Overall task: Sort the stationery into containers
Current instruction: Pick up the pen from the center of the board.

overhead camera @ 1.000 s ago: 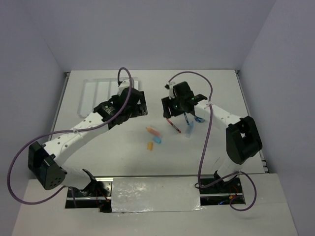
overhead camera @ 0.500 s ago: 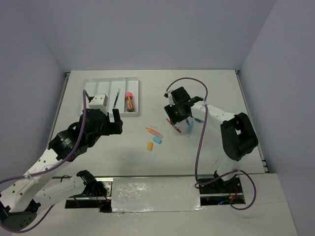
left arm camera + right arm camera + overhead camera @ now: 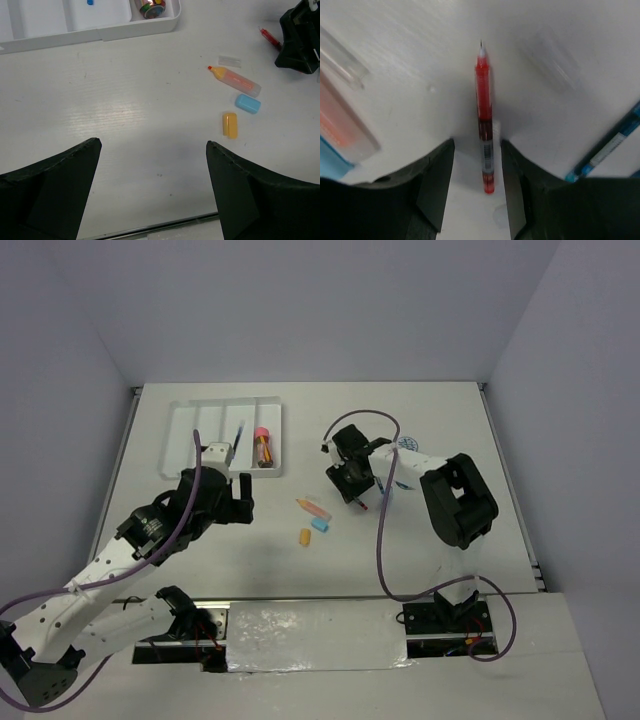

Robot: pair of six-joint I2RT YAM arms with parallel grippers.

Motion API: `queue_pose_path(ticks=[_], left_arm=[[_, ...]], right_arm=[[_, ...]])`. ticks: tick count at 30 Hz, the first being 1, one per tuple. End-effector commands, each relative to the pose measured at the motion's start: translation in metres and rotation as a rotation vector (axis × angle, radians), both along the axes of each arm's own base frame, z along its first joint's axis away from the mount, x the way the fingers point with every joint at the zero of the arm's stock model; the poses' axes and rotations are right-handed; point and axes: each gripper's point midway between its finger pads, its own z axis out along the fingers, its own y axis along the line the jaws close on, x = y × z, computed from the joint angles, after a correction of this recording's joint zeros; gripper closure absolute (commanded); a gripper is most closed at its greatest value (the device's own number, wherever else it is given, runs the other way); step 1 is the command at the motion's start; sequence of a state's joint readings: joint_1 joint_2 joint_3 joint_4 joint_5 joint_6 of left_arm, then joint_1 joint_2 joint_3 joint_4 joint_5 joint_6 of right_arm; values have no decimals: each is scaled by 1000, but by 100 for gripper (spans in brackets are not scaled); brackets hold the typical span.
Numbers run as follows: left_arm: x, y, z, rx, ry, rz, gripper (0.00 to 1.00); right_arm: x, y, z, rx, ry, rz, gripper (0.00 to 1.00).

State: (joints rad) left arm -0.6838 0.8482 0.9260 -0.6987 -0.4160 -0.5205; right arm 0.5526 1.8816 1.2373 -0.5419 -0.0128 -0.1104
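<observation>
The right gripper is standing with its jaws parted and unclenched, straddling the thin red plastic pen; nothing is being grasped. The pen is lying flat on the white table, well apart from the white four-compartment plastic tray. The fingers are flanking the pen's rear end rather than its middle, so a pinch there is probably risking a sagging or swinging tip on the lift; the slim round barrel is also liable to roll or squirt out sideways. The thin blue pen is lying near one finger and inviting a nudge. The left gripper is hovering wide open and empty.
</observation>
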Motion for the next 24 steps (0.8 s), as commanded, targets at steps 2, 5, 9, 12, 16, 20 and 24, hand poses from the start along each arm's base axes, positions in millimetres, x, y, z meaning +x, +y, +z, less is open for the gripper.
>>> queue_pose_path(ticks=[2, 5, 9, 12, 16, 20, 24], left_arm=[[2, -8, 7, -22, -26, -46, 1], [2, -9, 7, -28, -28, -53, 1], [2, -7, 9, -27, -37, -43, 1], [4, -8, 14, -30, -50, -45, 1], [12, -22, 22, -45, -49, -87, 1], [32, -51, 23, 26, 26, -185, 1], [61, -93, 30, 122, 50, -409, 1]], right_arm=[[13, 5, -2, -10, -20, 18, 52], [6, 13, -4, 28, 14, 42, 71], [-3, 20, 1, 94, 26, 62, 98], [0, 19, 19, 112, -29, 41, 100], [13, 17, 73, 173, -176, -26, 100], [13, -8, 128, 290, -324, -183, 100], [6, -57, 164, 393, -421, -435, 100]])
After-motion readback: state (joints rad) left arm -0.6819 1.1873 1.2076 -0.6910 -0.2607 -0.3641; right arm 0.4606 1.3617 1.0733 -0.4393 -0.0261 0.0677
